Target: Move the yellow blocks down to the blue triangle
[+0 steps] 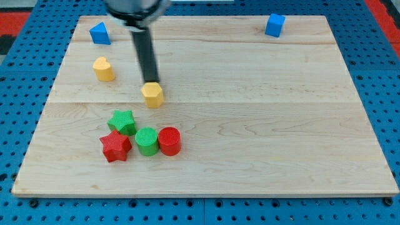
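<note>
Cluster nearest the view's bottom: red star (115, 146), green cylinder (147, 140) and red cylinder (169, 140) in a tight row, apparently touching, with a green star (122, 121) just above them. None belongs to the task.

Next up the table (262, 144): yellow hexagonal block (152, 95). My tip (152, 83) sits at its top edge, touching or all but touching. No gripper on this rig, only the rod, so nothing is held or clamped; contact is a push only.

Further up, to the view's left: second yellow block (104, 69), rounded, perhaps heart-shaped. Beyond it, near the top-left corner, the blue triangle (99, 33). A blue cube (274, 25) stands well apart at the top right.

Judgement: step in hand is the hexagonal block, which lies well apart from the triangle; the rounded one is already near. My tip stands on the block's far side, which would drive it toward the cluster. Next move calls for rounding to its lower right side and pushing up-left, passing clear of the rounded yellow block.
</note>
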Available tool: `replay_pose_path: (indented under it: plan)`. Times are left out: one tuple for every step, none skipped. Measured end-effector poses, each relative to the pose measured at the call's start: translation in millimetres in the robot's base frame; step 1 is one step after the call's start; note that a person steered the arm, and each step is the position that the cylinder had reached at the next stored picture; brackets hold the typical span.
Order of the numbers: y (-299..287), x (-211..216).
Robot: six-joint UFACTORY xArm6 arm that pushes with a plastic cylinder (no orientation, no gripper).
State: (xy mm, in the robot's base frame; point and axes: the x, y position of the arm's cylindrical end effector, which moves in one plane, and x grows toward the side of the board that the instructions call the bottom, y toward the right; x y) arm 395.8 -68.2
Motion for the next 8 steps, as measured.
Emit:
replay_pose_path:
  plan:
    - [66.2, 26.8]
    - [45.0, 65.6]
    - [-14.4, 36.9]
    - [-54.6, -10.0]
    - [-98.8, -38.5]
    - [-133.7, -38.7]
    - [-121.7, -4.3]
    - [-143.3, 15.4]
